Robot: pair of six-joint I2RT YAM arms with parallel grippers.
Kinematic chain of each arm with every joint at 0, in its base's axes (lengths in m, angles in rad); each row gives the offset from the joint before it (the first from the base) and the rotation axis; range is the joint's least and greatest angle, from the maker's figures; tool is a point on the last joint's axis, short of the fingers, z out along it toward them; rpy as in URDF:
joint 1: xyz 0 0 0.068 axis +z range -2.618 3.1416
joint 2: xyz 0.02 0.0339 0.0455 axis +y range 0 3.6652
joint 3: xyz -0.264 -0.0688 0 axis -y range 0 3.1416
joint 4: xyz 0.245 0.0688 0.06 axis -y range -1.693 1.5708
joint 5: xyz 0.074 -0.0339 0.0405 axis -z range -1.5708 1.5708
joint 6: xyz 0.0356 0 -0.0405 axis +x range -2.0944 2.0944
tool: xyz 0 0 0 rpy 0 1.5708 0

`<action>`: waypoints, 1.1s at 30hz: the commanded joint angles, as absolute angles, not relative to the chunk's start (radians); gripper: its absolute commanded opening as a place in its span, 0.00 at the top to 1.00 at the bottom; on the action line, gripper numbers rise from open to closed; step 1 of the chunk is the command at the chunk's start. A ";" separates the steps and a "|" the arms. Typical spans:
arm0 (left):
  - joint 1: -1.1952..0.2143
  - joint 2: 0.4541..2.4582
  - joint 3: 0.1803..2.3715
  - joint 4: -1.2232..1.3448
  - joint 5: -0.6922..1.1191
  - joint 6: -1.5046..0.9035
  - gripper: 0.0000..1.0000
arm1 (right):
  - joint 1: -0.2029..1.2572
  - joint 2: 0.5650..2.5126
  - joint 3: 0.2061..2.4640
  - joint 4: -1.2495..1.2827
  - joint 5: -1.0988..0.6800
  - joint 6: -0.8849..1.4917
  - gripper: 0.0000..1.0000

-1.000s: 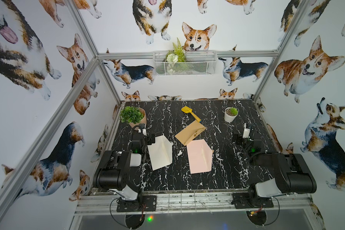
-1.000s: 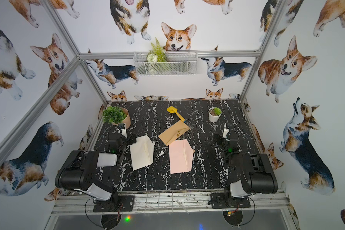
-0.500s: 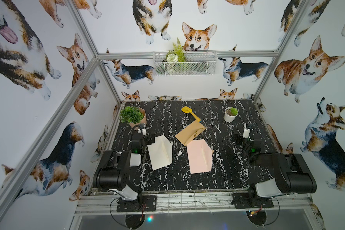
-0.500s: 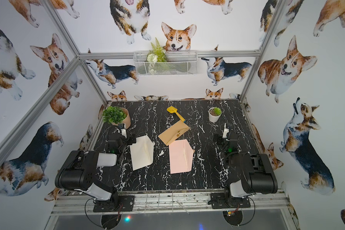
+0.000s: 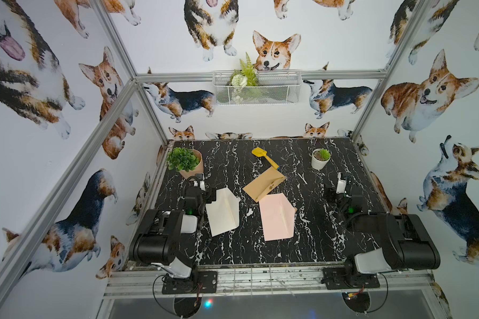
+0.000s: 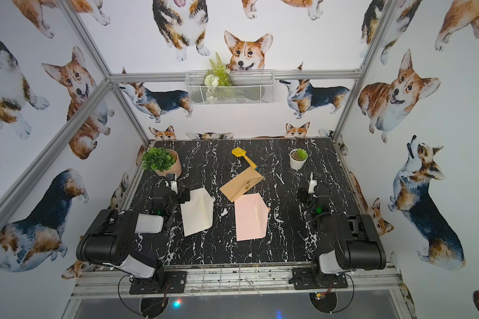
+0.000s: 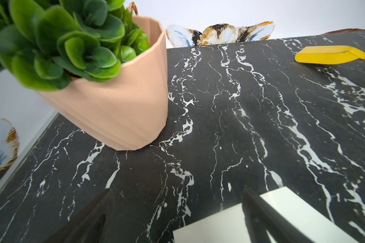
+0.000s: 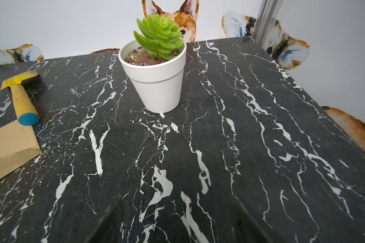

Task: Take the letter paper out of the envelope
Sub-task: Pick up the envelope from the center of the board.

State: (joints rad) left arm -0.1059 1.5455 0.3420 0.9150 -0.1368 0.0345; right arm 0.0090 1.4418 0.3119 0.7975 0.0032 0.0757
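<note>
Checking: paper isn't pulled yet; cream env [image 5: 223, 212], kraft env [image 5: 263, 183], pink env [image 5: 275, 218] ungripped; L gripper [image 7: 176, 191], R gripper [image 8: 176, 198] spread, empty.

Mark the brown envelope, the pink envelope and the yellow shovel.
brown envelope [image 5: 263, 184]: in a top view, centre of its face.
pink envelope [image 5: 275, 219]: in a top view, middle of its body.
yellow shovel [image 8: 22, 101]: right wrist view, on its handle.

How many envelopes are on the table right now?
3. A cream envelope on the robot's left side, a brown envelope mid-table by the yellow shovel, and a pink envelope just in front of the brown one. No hidden fourth seems likely.
</note>
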 commanded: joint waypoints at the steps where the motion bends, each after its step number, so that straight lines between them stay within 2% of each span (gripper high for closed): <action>1: -0.117 1.465 0.315 0.959 -0.124 0.073 0.18 | 0.019 1.433 0.312 0.841 0.051 0.065 0.51; 2: -0.121 1.438 0.317 0.929 -0.116 0.078 0.22 | 0.020 1.426 0.314 0.828 0.060 0.067 0.58; 5: -0.123 1.375 0.354 0.790 -0.099 0.071 0.28 | 0.022 1.425 0.315 0.827 0.067 0.069 0.64; 7: -0.127 1.358 0.374 0.733 -0.066 0.076 0.38 | 0.022 1.429 0.321 0.819 0.066 0.068 0.74; 9: -0.141 1.337 0.409 0.644 -0.055 0.080 0.59 | 0.022 1.428 0.322 0.818 0.067 0.067 0.80; 10: -0.145 1.331 0.429 0.605 -0.057 0.074 0.71 | 0.022 1.429 0.323 0.816 0.066 0.066 0.80; 11: -0.148 1.321 0.452 0.549 -0.070 0.051 0.90 | 0.023 1.431 0.325 0.811 0.065 0.066 0.81; 12: -0.149 1.318 0.469 0.520 -0.083 0.021 0.98 | 0.022 1.431 0.329 0.810 0.066 0.064 0.81; 14: -0.180 1.307 0.469 0.517 -0.117 0.015 1.00 | 0.023 1.434 0.328 0.810 0.067 0.064 0.80; 15: -0.208 1.296 0.464 0.519 -0.151 0.033 1.00 | 0.022 1.434 0.329 0.810 0.067 0.064 0.73; 17: -0.277 1.267 0.459 0.502 -0.224 0.073 1.00 | 0.022 1.436 0.332 0.807 0.067 0.063 0.49; 20: -0.413 1.219 0.449 0.495 -0.350 0.146 1.00 | 0.023 1.436 0.331 0.807 0.066 0.063 0.39; 22: -0.498 1.188 0.446 0.495 -0.411 0.142 0.99 | 0.022 1.436 0.331 0.807 0.067 0.063 0.28; 24: -0.538 1.163 0.427 0.516 -0.386 0.079 0.96 | 0.022 1.436 0.331 0.806 0.067 0.063 0.22; 25: -0.556 1.159 0.414 0.532 -0.359 0.048 0.95 | 0.022 1.436 0.332 0.806 0.067 0.063 0.05; 26: -0.570 1.158 0.406 0.542 -0.346 0.029 0.93 | 0.022 1.437 0.334 0.804 0.067 0.062 0.00; 29: -0.604 1.178 0.379 0.629 -0.346 -0.019 0.93 | 0.022 1.439 0.337 0.802 0.067 0.060 0.00; 33: -0.617 1.165 0.411 0.569 -0.333 -0.035 0.93 | 0.022 1.439 0.337 0.801 0.066 0.058 0.00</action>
State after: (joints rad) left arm -0.6090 1.1709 0.3977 0.5446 -0.3325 -0.0025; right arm 0.0200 1.4372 0.3313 0.7895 0.0547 0.0669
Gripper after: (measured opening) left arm 0.073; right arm 0.998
